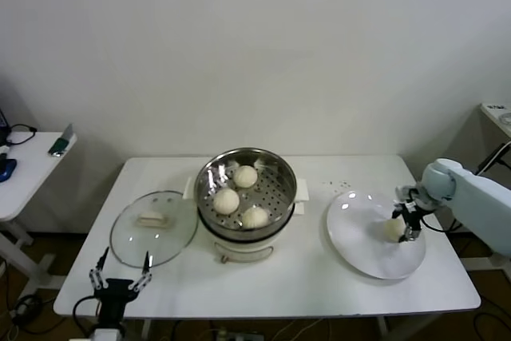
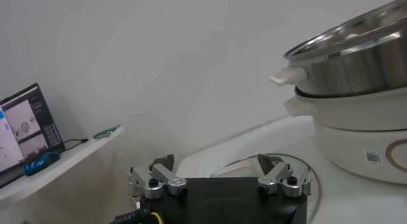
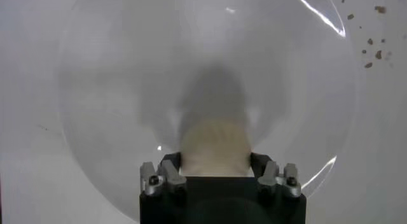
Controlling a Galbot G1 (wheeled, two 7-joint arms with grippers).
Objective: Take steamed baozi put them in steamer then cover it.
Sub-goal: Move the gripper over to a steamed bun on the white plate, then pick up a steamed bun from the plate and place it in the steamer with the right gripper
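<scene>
Three steamed baozi [image 1: 227, 200] lie in the shiny steamer [image 1: 281, 172] on its white cooker base [image 2: 362, 130] at the table's centre. A fourth baozi [image 1: 392, 230] rests on the white plate [image 1: 359, 237] at the right. My right gripper [image 1: 407, 225] is down on the plate, its fingers pressed against both sides of that baozi [image 3: 215, 146]. The cover [image 1: 154, 227], a glass lid with a cream handle, lies flat to the left of the steamer. Near the front left table edge, below the cover, my left gripper [image 1: 121, 271] hangs open and holds nothing.
Small dark crumbs [image 3: 372, 41] dot the table beyond the plate. A side table [image 1: 32, 173] with a phone stands to the left, and a lit laptop [image 2: 25, 126] sits on it. The plate reaches close to the table's front right edge.
</scene>
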